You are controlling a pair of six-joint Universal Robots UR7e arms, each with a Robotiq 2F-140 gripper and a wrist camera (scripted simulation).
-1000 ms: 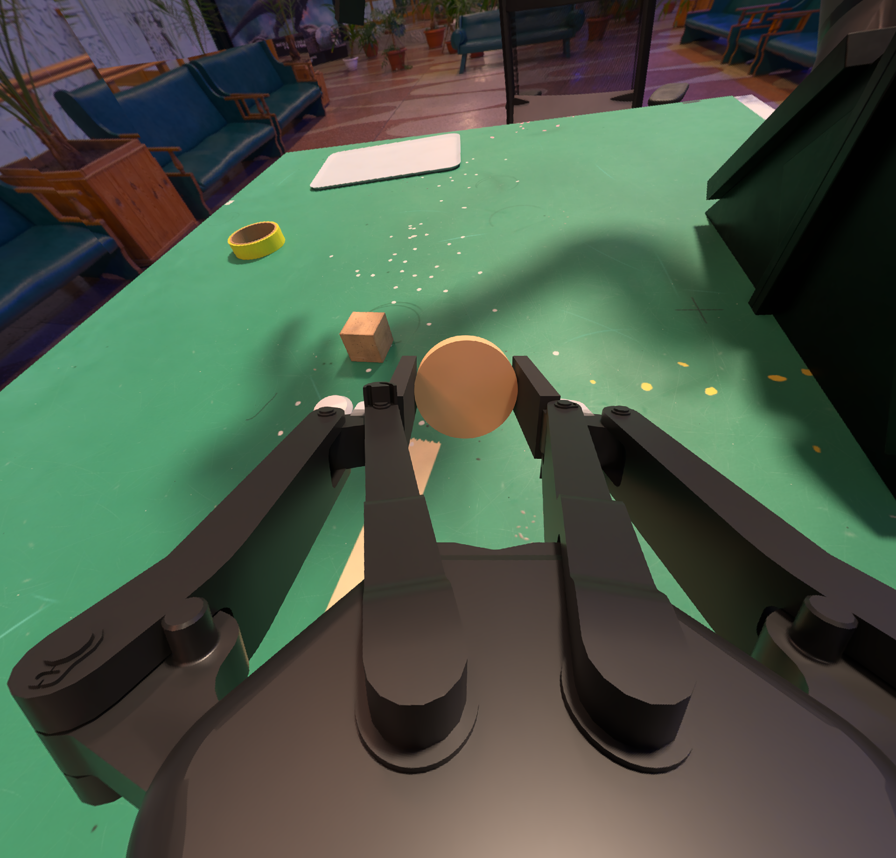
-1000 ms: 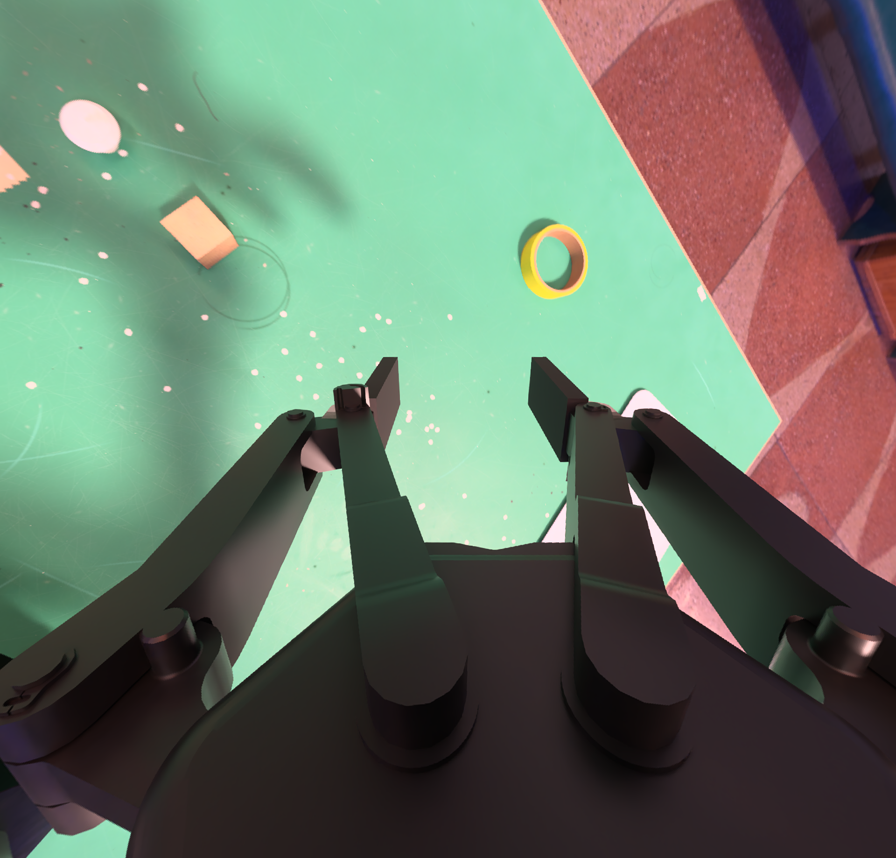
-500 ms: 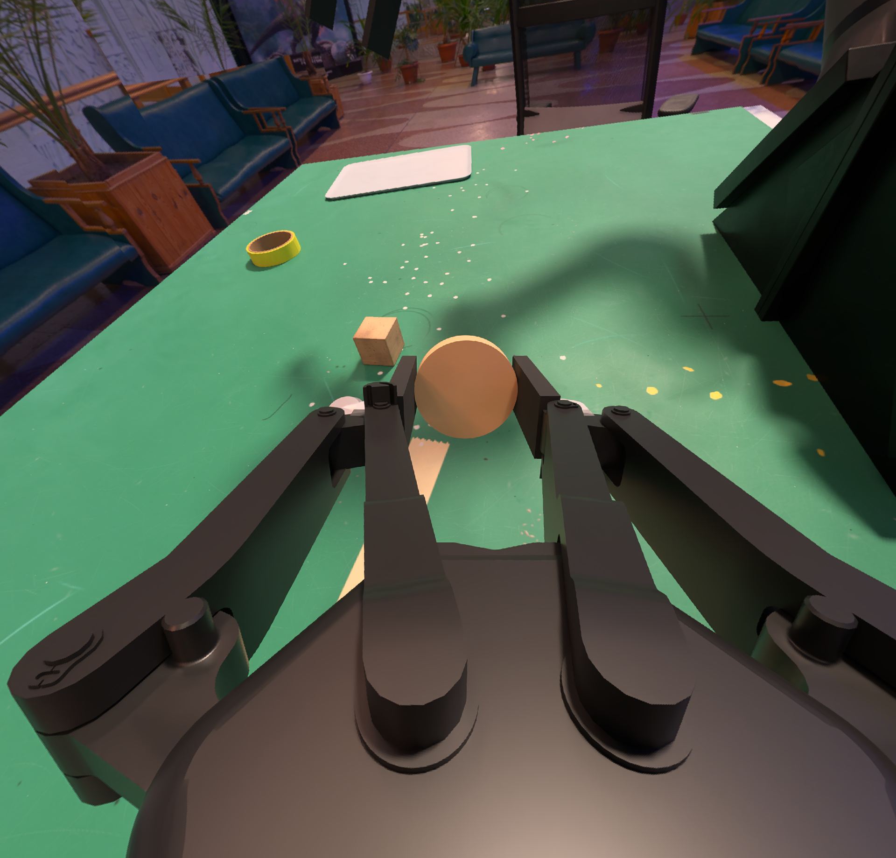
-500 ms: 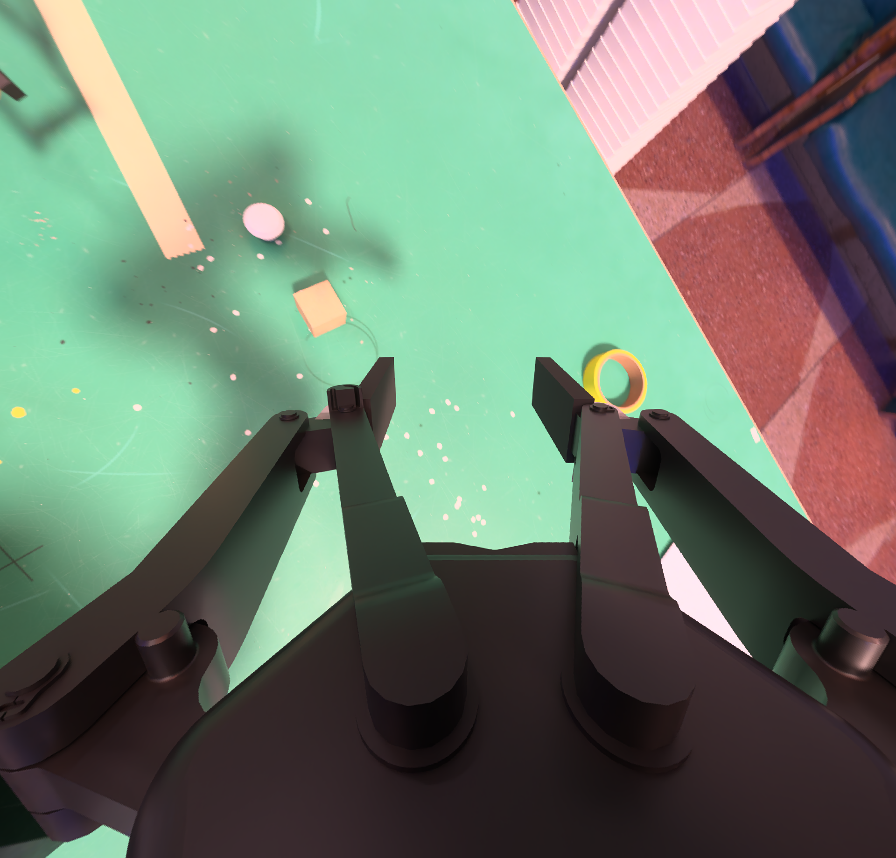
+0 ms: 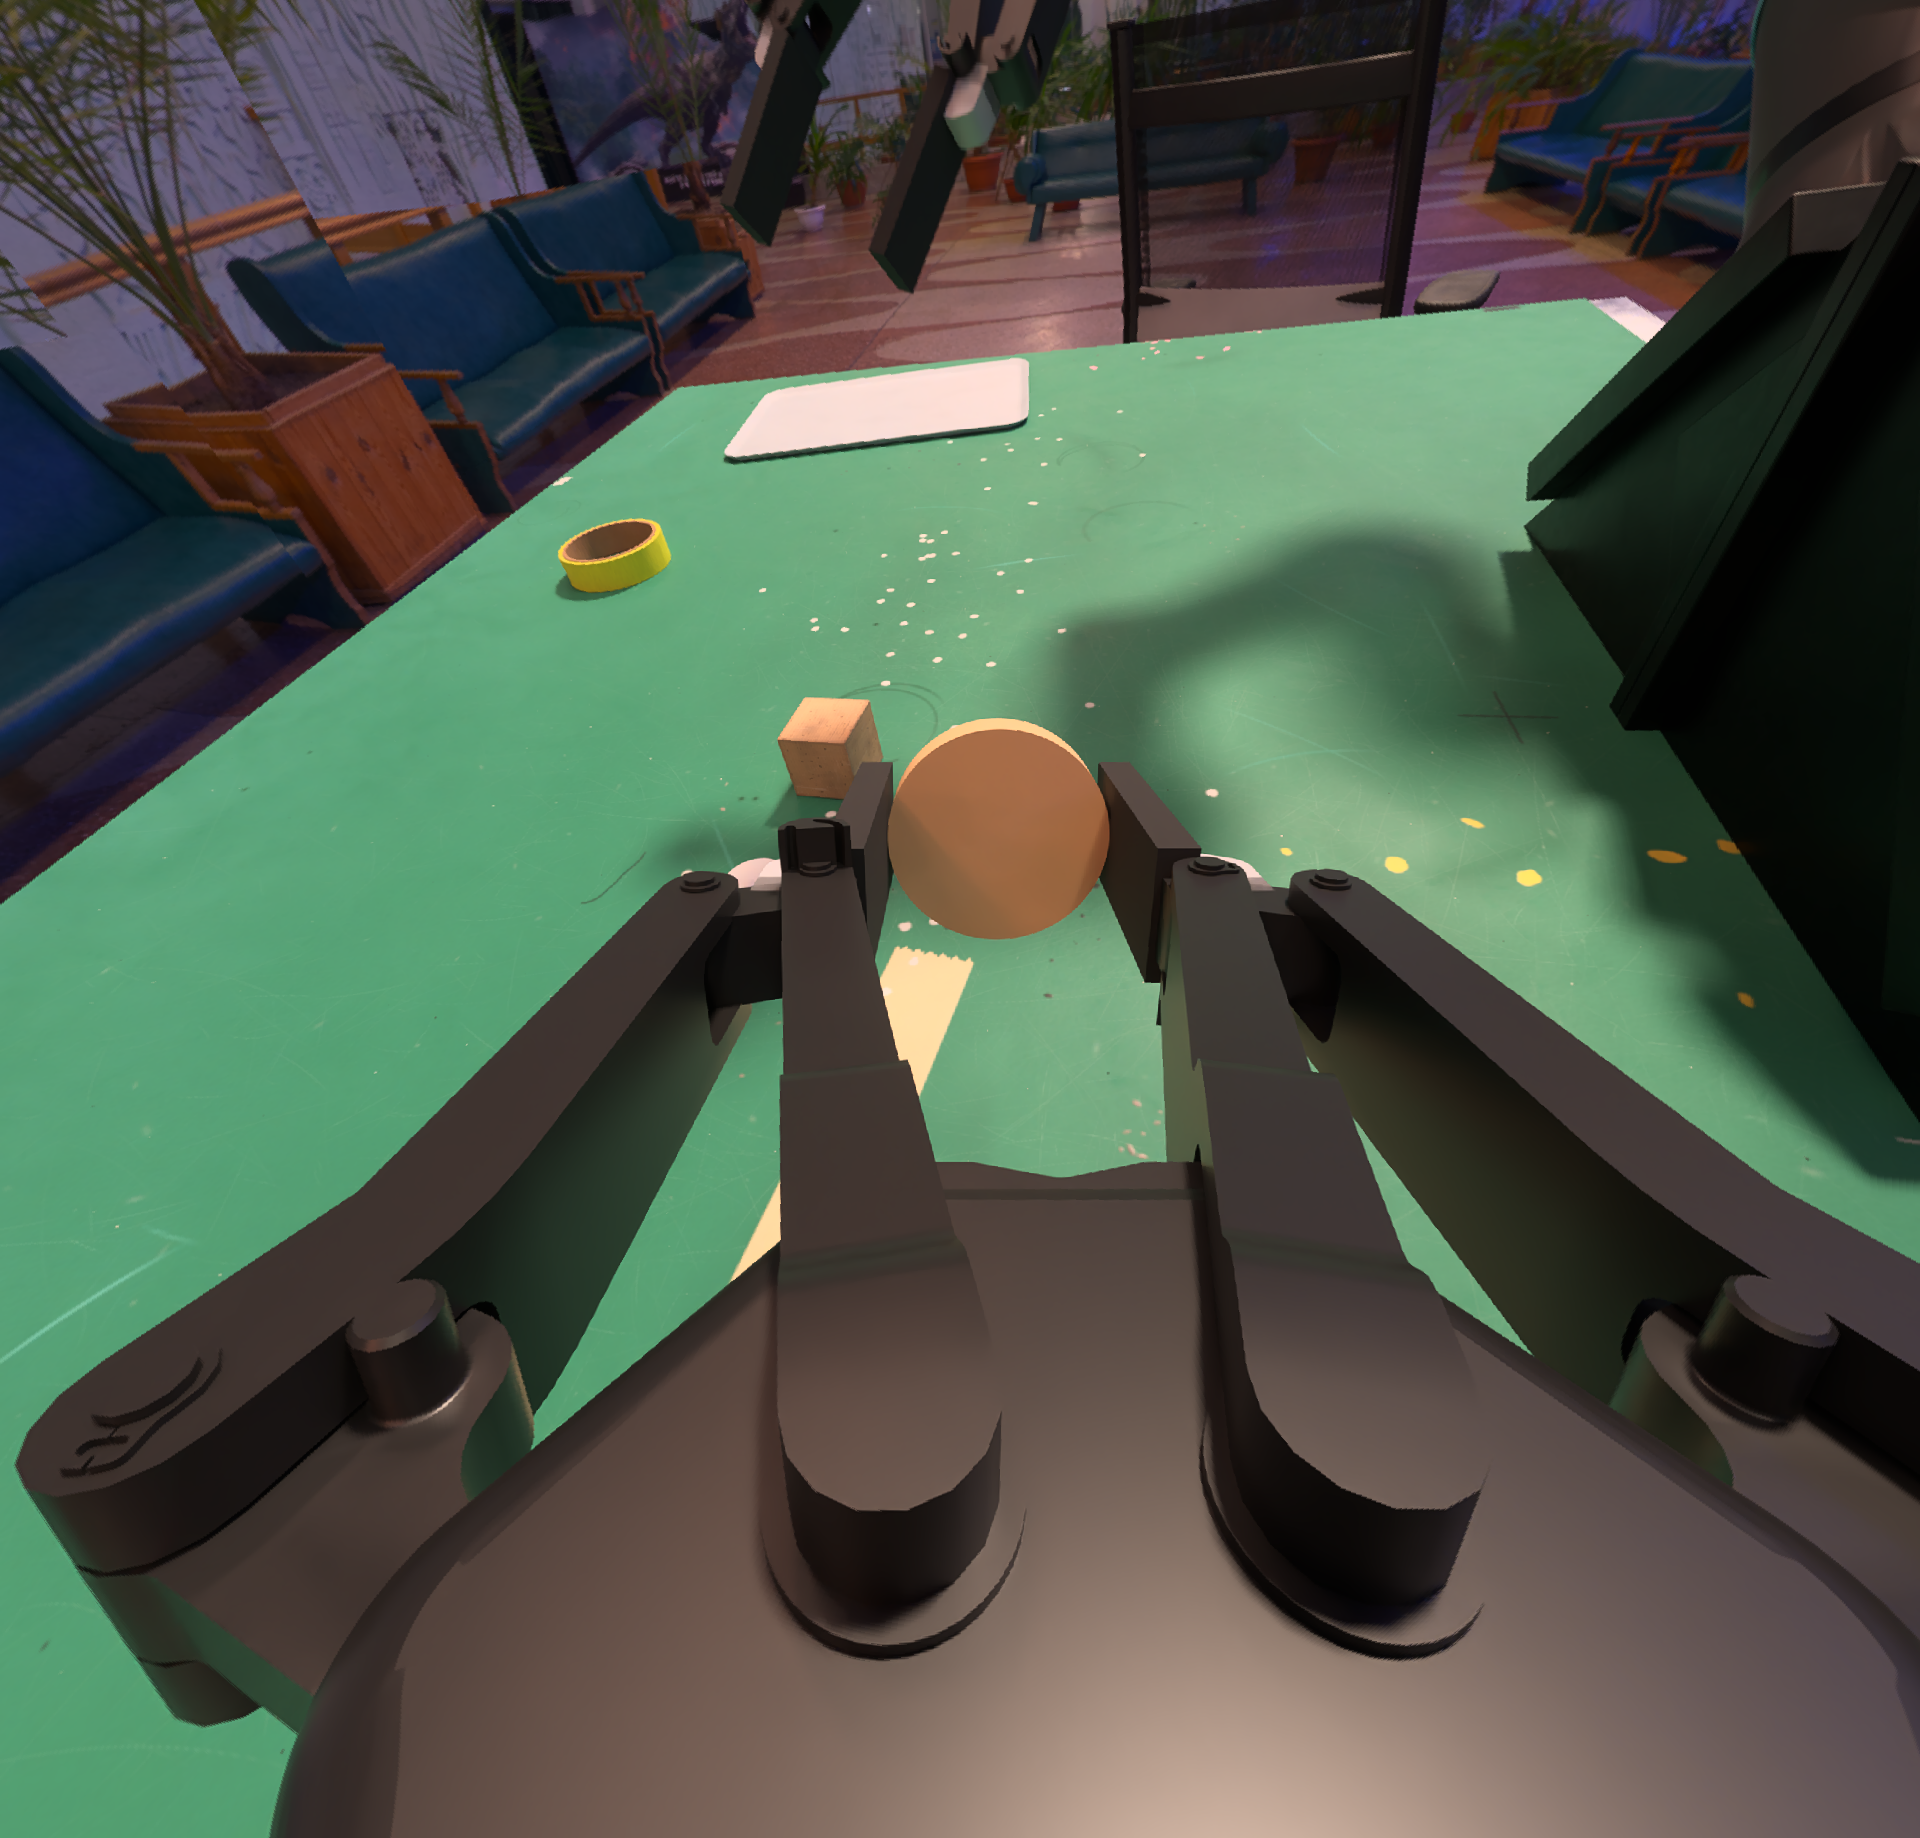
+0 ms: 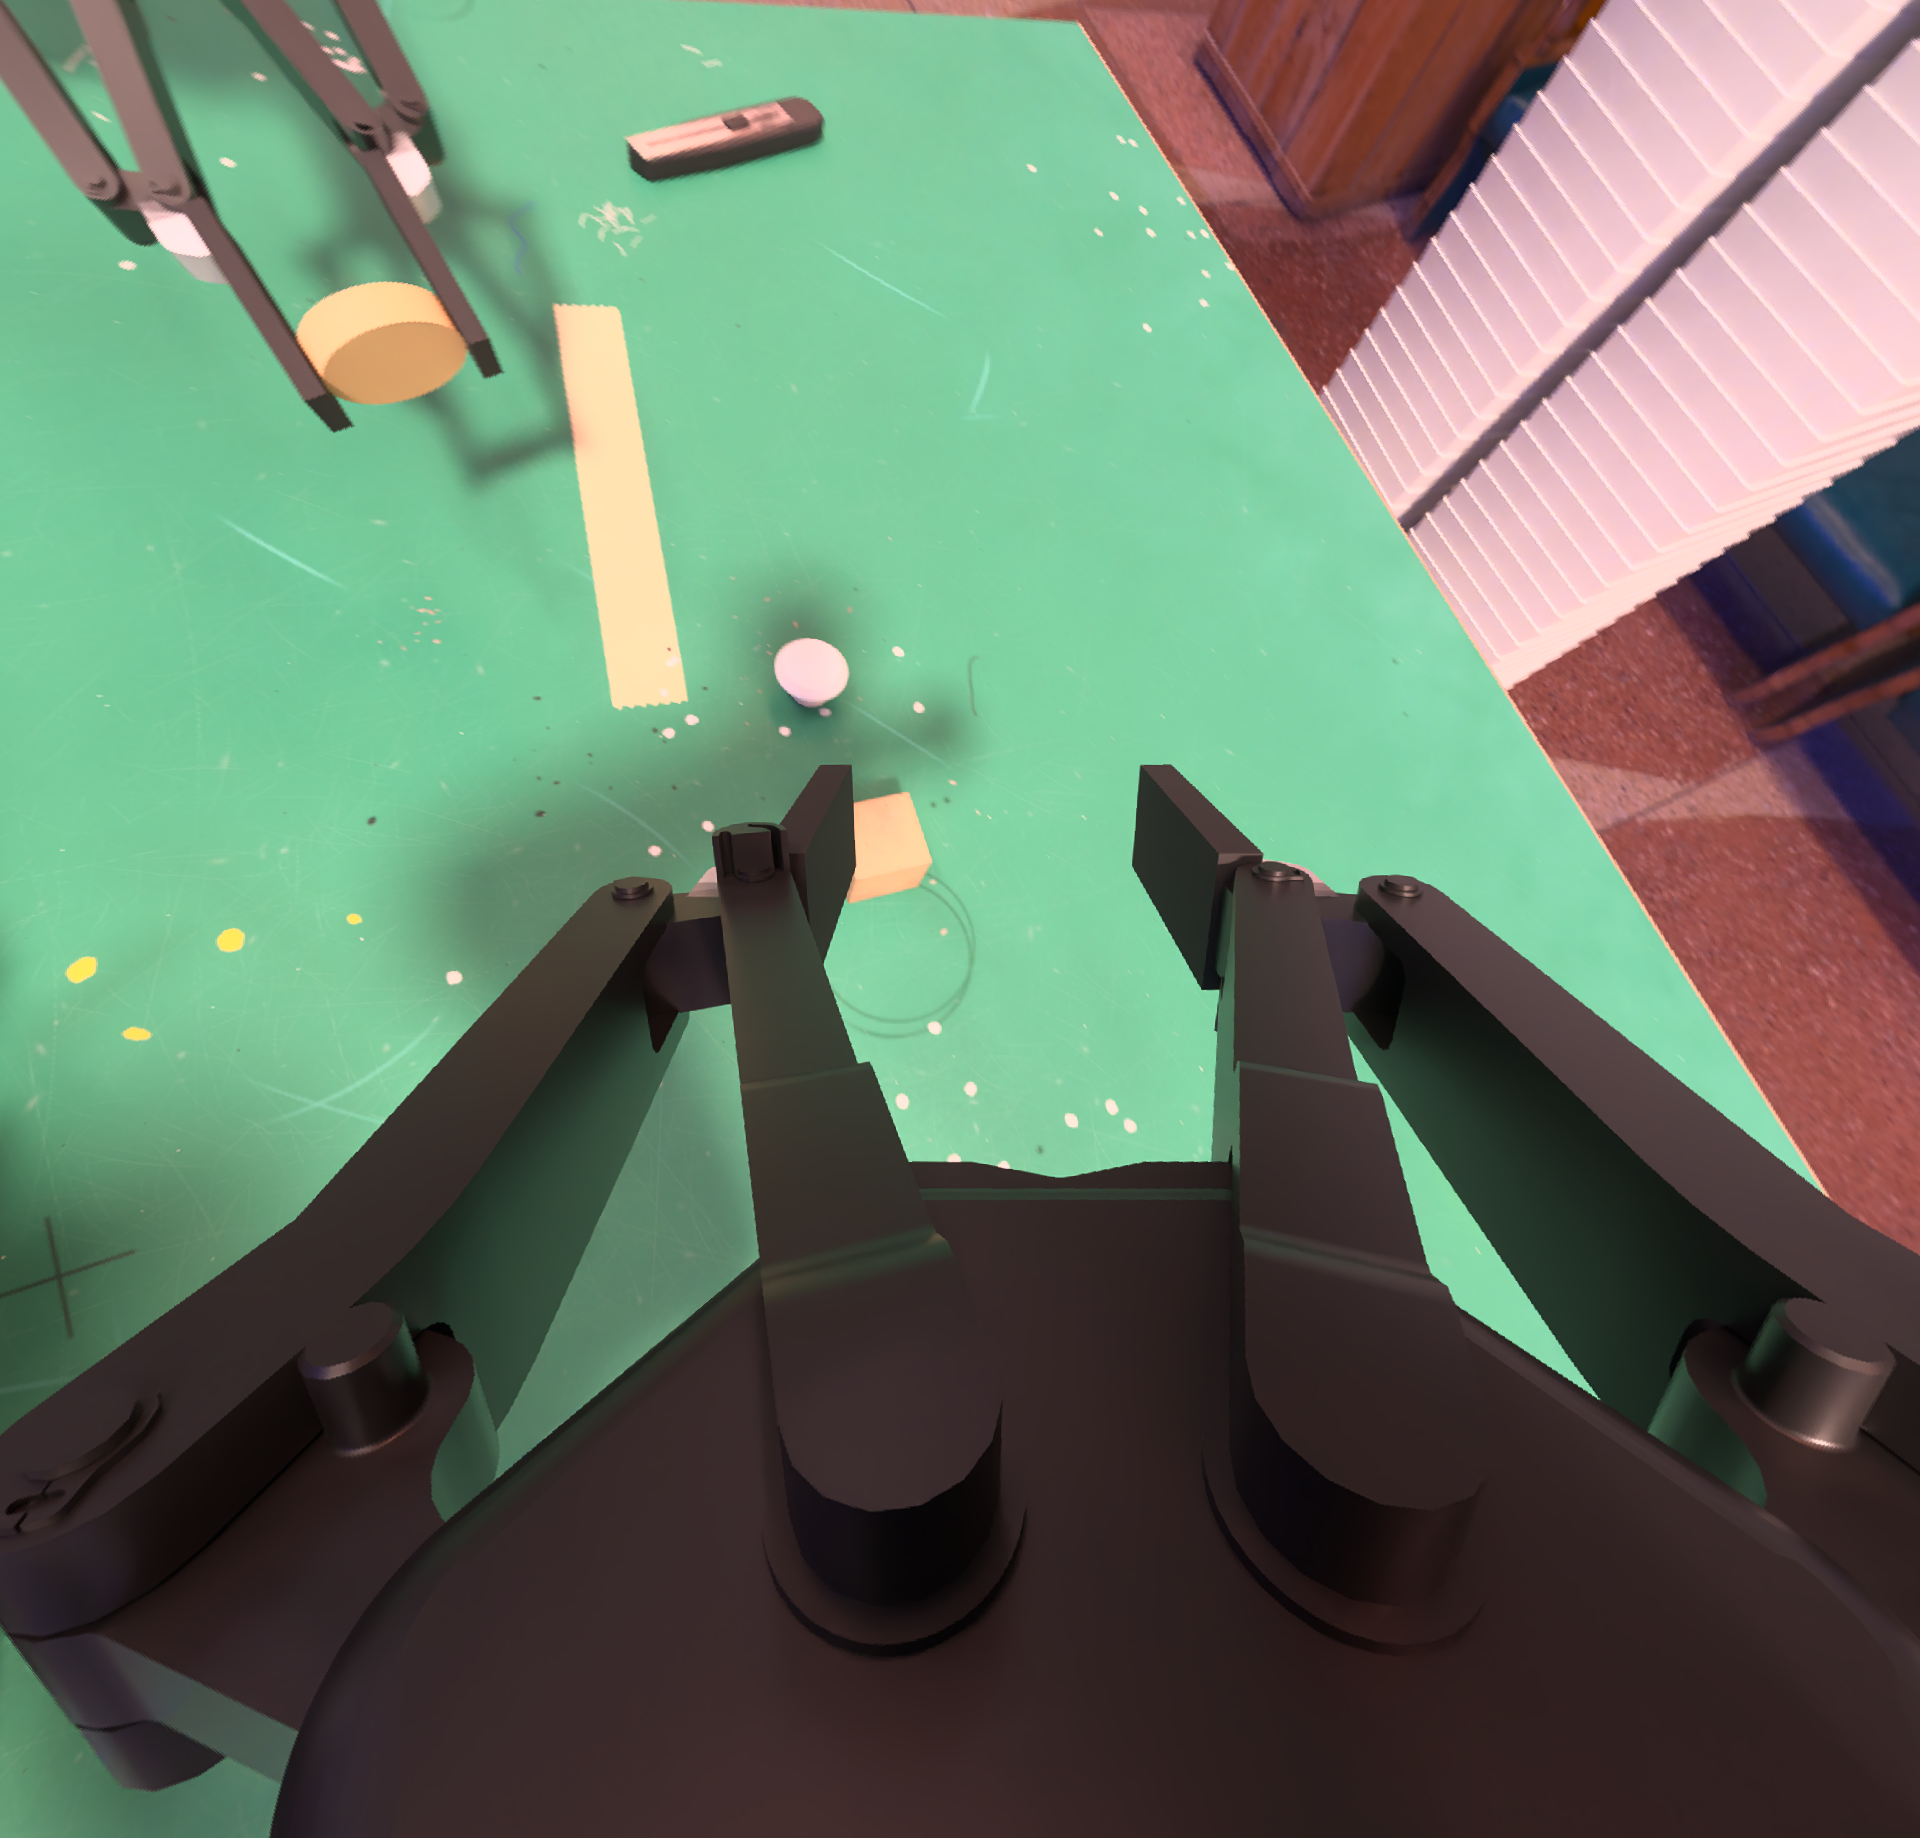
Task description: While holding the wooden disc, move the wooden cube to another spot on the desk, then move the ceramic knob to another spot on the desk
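Note:
My left gripper [image 5: 995, 832] is shut on the wooden disc [image 5: 995, 828] and holds it above the green desk [image 5: 312, 905]. That gripper and the disc [image 6: 379, 342] also show at the upper left of the right wrist view. The wooden cube [image 5: 828, 745] lies on the desk just beyond the left fingertip. In the right wrist view the cube [image 6: 886, 846] sits beside my left finger, partly hidden by it. My right gripper [image 6: 992, 832] is open and empty above the cube. The white ceramic knob [image 6: 810, 670] stands on the desk just past the cube.
A yellow tape roll [image 5: 613, 554] and a white tray [image 5: 881, 406] lie farther back. A strip of pale tape [image 6: 618, 500] is stuck to the desk. A dark remote-like bar [image 6: 724, 136] lies far off. The desk edge [image 6: 1351, 500] runs along the right. A dark arm base [image 5: 1766, 593] stands on the right.
My right gripper has swung round and come over the cube, now showing the knob and the left gripper. The left gripper has tilted up slightly, still holding the disc.

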